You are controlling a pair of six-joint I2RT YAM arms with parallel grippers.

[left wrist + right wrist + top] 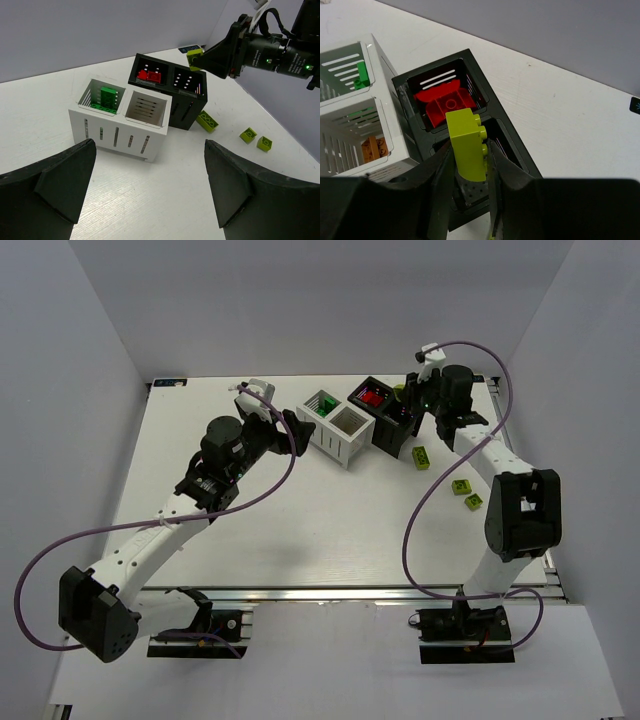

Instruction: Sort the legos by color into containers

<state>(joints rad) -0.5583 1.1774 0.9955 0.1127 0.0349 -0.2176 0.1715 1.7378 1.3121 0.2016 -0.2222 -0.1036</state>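
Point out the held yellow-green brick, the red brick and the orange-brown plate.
yellow-green brick (465, 146): right wrist view, its broad side face.
red brick (443, 107): right wrist view, its top face.
orange-brown plate (374, 149): right wrist view, its studded top.

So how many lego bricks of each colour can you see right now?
Yellow-green bricks: 4, one in the right gripper, three on the table
Red bricks: at least 1, in the black bin; overlap may hide more
Dark green bricks: at least 1, in the white bin
Orange-brown plate: 1, in the white bin
Total: at least 7
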